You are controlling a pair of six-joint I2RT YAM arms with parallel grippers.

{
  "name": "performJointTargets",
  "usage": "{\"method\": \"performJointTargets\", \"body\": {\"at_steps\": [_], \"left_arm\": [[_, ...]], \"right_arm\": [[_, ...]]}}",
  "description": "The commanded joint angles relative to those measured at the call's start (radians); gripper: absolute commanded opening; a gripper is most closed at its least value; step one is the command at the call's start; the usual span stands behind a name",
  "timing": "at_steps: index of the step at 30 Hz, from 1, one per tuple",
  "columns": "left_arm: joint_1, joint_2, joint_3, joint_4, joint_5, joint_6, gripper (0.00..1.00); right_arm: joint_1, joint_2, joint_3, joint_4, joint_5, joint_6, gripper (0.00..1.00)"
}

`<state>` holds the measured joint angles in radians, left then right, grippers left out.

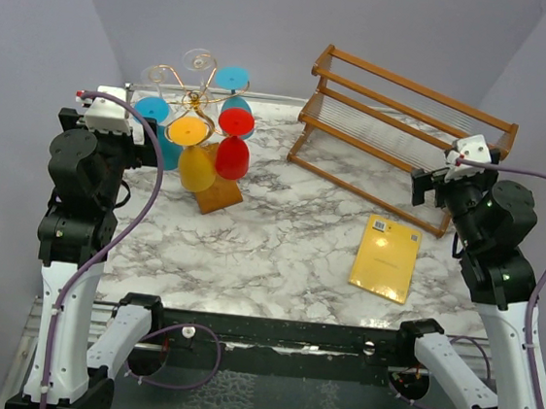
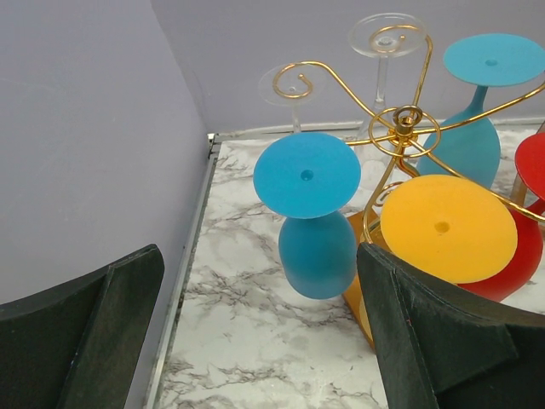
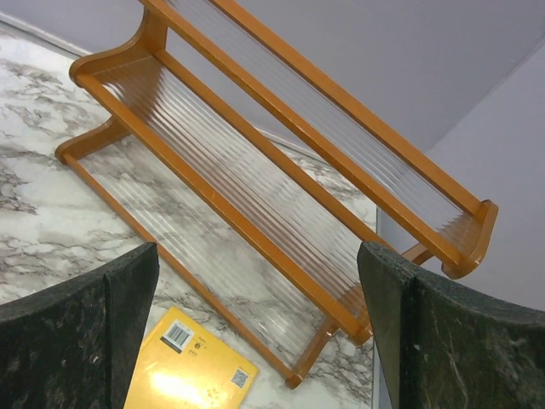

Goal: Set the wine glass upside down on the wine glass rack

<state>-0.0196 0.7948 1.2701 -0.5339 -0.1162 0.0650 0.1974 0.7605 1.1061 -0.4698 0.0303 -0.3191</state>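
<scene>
Top external: 6 glasses (image 1: 197,167), 1 rack (image 1: 221,197)

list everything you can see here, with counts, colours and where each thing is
wine glass rack: one, gold wire on orange-brown base, far left of table
blue wine glasses: two, hanging upside down on it
yellow wine glass: one, hanging at its front
red wine glass: one, hanging beside the yellow
clear wine glasses: two, hanging at its back
slatted rack: one, brown wood, far right
flat packet: one, yellow, lying in front of the slatted rack
table: one, grey-veined marble
left end effector: one, black, open, facing the glasses
right end effector: one, black, open, facing the slatted rack
</scene>
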Motion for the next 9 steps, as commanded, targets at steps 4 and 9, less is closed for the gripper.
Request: {"method": "performJointTargets", "body": {"at_steps": [4, 9], "left_arm": [[0.007, -0.011, 0.018, 0.004, 0.013, -0.013, 0.99], [0.001, -0.007, 0.018, 0.004, 0.013, -0.008, 0.99]], "right_arm": [[-0.019, 0.002, -0.003, 0.022, -0.006, 0.018, 1.00], [-0.029, 0.005, -0.008, 0.023, -0.014, 0.023, 1.00]]}}
